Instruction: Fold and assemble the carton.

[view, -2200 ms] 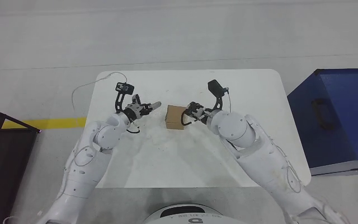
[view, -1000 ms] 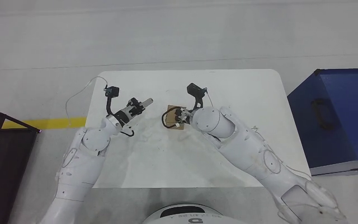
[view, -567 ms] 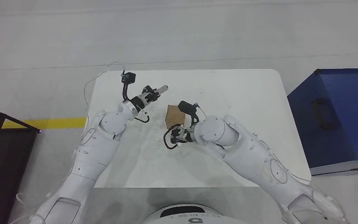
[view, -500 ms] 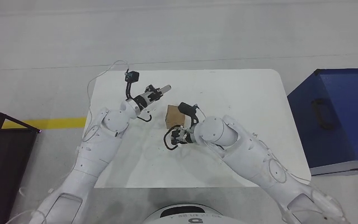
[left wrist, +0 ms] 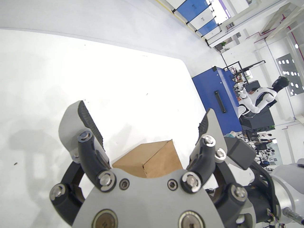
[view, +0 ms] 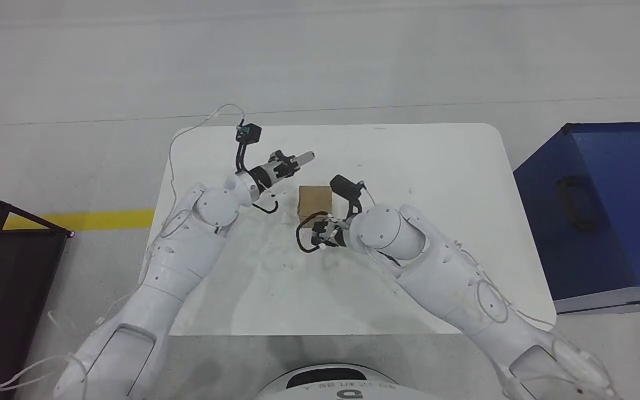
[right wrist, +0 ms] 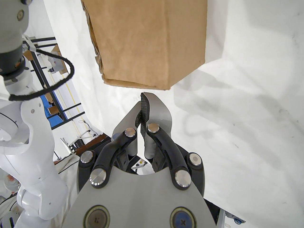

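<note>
Shifted toward the far edge of the table [view: 450, 170], the left gripper [left wrist: 144, 109] is held wide apart near the carton's [view: 314, 201] far side. Right gripper [right wrist: 144, 95] is seen pinched closed, empty, just beside the carton's near side. Carton is set left of table middle.

- You have a white table [view: 450, 180] with rounded corners on a pale grey floor [view: 320, 60].
- Off its right side, you see a blue cabinet [view: 600, 240] with a dark handle [view: 572, 200].
- On the left, a yellow floor line [view: 90, 219] runs towards the table.
- Just beside that line sits a black frame [view: 20, 290].
- Far behind, blue and white panels [left wrist: 190, 3] stand in a row.
</note>
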